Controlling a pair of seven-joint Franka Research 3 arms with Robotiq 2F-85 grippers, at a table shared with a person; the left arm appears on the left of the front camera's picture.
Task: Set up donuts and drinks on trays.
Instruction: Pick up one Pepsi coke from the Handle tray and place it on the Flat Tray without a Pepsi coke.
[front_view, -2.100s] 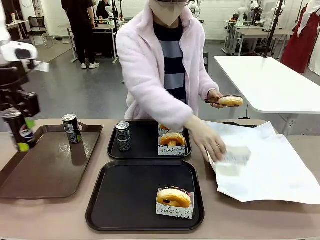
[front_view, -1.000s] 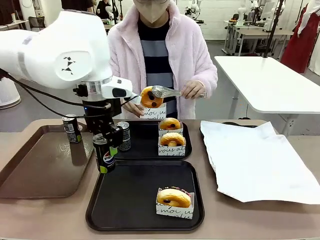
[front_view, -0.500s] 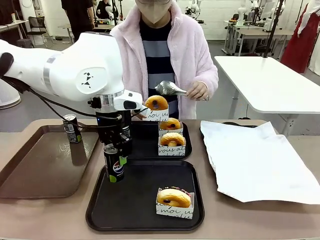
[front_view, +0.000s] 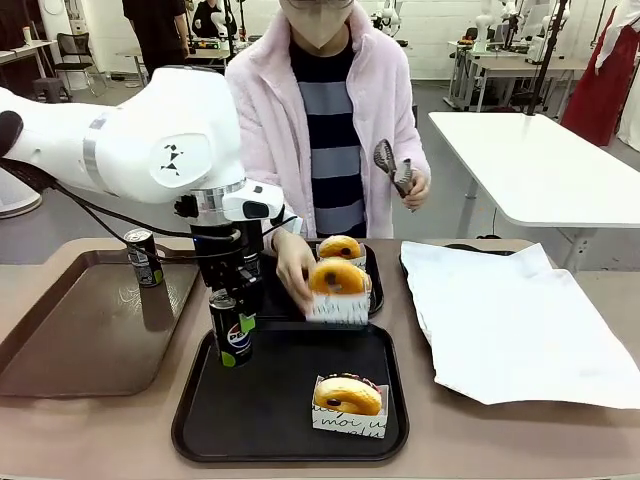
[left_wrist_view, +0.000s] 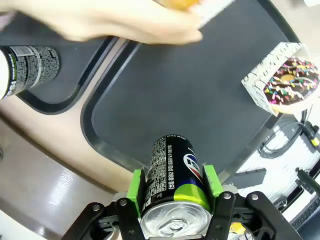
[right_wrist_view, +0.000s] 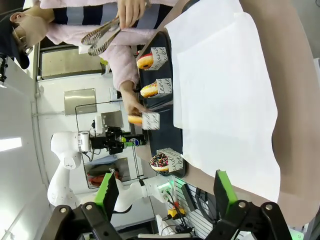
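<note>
My left claw (front_view: 230, 335) is clamped on a logo can (front_view: 231, 340) just above the near black tray (front_view: 200, 420), left of its boxed donut (front_view: 348, 396); next I judge: lower, release upright, clear of the person's hand (front_view: 292, 268); my right claw (right_wrist_view: 165, 192) stands apart, idle.

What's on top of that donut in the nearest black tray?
Chocolate icing with coloured sprinkles on the ring donut, clearest in the left wrist view.

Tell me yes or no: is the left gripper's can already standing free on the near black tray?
No: the left gripper has its green pads clamped on the can, above the near tray's edge.
</note>
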